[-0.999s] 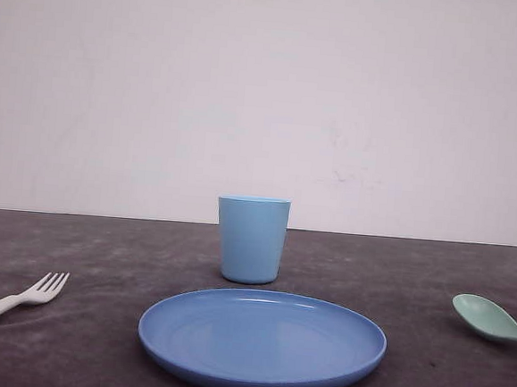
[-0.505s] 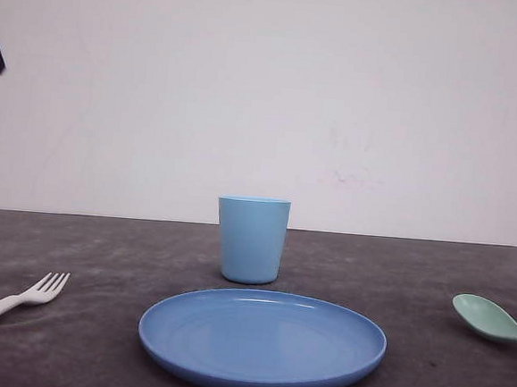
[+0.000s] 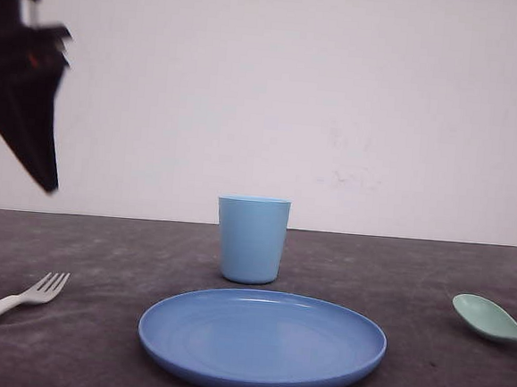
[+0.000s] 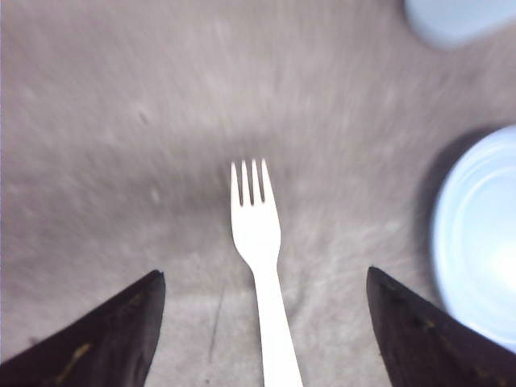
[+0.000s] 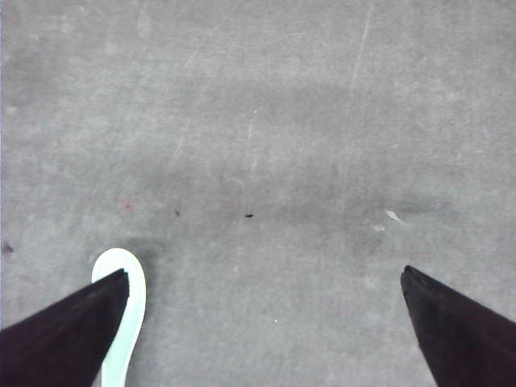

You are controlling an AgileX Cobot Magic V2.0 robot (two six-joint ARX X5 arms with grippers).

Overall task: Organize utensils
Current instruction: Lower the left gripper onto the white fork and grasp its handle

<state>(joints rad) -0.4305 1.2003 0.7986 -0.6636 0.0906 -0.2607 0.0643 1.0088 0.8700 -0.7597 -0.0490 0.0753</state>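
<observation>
white fork (image 4: pixel 260 242) lies between the left gripper's (image 4: pixel 262 322) wide-open, empty jaws; right gripper (image 5: pixel 262 322) likewise.

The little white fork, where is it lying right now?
In the front view the fork lies flat on the dark table at the far left, left of the blue plate, tines pointing toward the cup.

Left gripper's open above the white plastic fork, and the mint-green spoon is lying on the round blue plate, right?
Not quite. The front view shows the mint-green plastic spoon on the dark table, right of the round blue plate, apart from it. The open left gripper does sit above the white plastic fork.
</observation>
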